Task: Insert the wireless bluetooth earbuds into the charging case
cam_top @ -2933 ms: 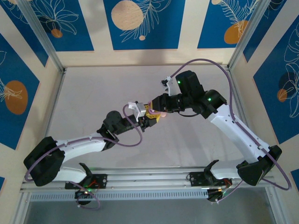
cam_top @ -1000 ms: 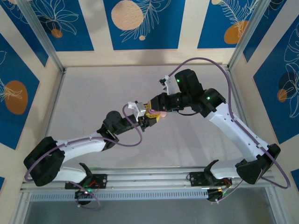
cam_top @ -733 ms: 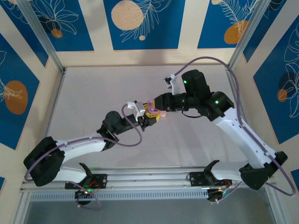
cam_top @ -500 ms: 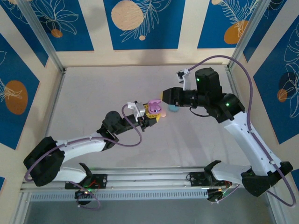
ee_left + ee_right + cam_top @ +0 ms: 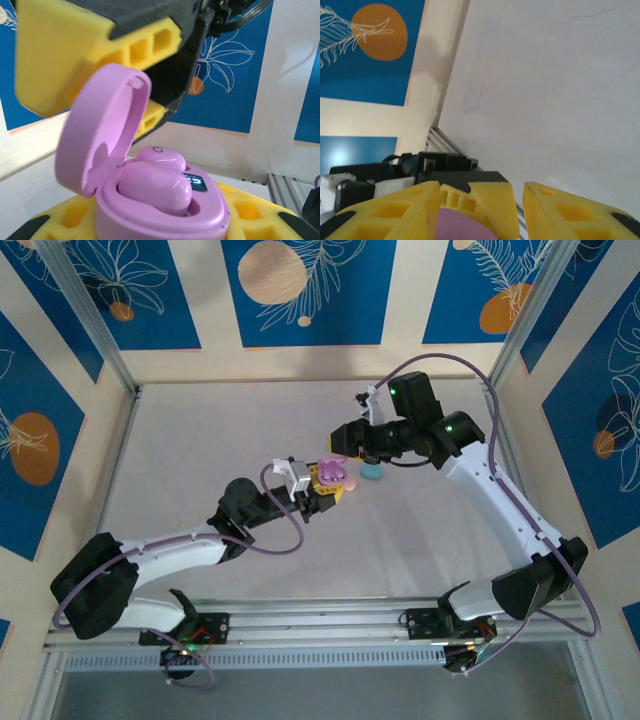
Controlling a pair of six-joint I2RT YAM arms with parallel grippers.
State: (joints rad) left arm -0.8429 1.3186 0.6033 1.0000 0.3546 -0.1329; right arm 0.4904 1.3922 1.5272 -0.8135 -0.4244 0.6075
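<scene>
Right gripper [image 5: 339,443] has let go and backed away, its jaws apart and empty.
Left gripper [image 5: 326,484] jaws clamp the open charging case [image 5: 165,220]; both earbuds [image 5: 152,187] seem seated.

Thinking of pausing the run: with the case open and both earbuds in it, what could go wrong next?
The right gripper is open close by the raised lid; moving off, it could catch the lid and twist the case in the left gripper. With the lid up, a jolt could shake the earbuds out.
</scene>
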